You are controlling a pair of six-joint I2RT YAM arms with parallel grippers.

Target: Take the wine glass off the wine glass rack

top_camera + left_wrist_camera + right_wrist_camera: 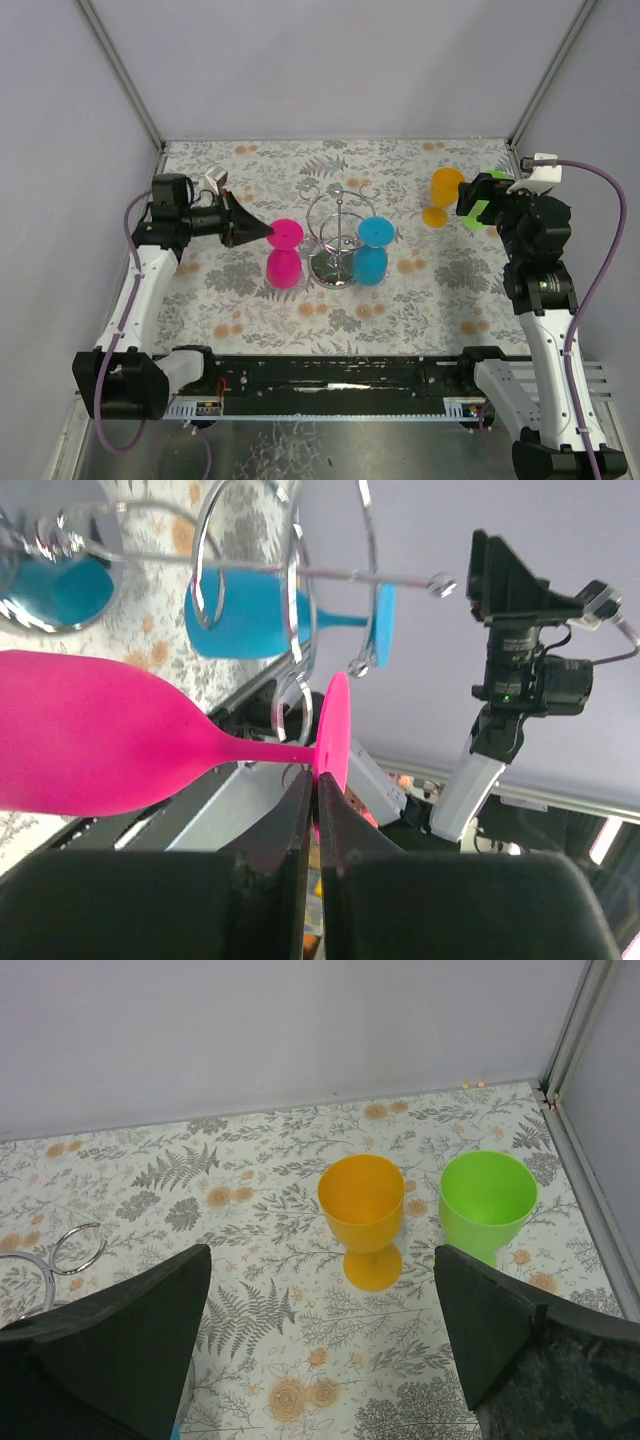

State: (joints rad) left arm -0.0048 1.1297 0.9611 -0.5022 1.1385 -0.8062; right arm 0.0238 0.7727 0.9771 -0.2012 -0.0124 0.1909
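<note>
The silver wine glass rack (335, 225) stands mid-table. A pink wine glass (284, 255) hangs upside down at its left side and a blue wine glass (371, 255) at its right. My left gripper (268, 232) is shut on the rim of the pink glass's foot. In the left wrist view the gripper (314, 780) pinches the pink foot (335, 730) just beside a wire loop of the rack (290, 580). I cannot tell whether the foot rests on the loop. My right gripper (320, 1330) is open and empty above the table.
An orange glass (362, 1205) and a green glass (488, 1200) stand upright at the back right, below the right gripper. The green one is mostly hidden under the gripper in the top view (472, 217). Enclosure walls stand on three sides.
</note>
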